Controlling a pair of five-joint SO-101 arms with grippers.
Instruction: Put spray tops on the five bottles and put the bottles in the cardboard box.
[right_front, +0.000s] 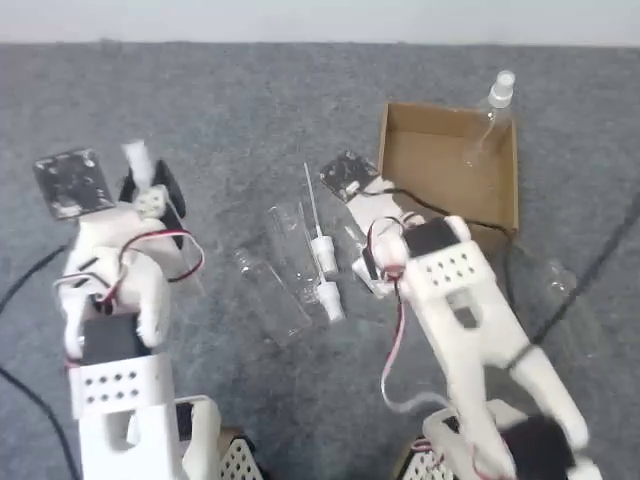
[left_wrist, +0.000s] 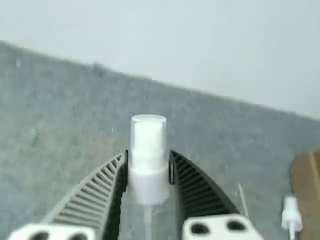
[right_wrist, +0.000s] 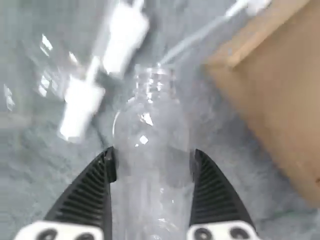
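Left gripper (left_wrist: 147, 159) clamped a spray top (left_wrist: 148, 140) while right gripper (right_wrist: 153, 162), apparently closed, straddled an uncapped bottle (right_wrist: 150, 125) just beside the cardboard box (right_front: 430, 165), which held one capped bottle (right_front: 487, 120); three loose tops (right_front: 325, 250) and other bare bottles (right_front: 275, 290) lay on the carpet (right_front: 230, 110), so most work was left.

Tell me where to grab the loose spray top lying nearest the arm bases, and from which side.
Take the spray top by its thick white head, coming straight down and closing across its width. It lies flat on the carpet, so its sides look free. A second spray top lies just beyond, so stay centred on the head.
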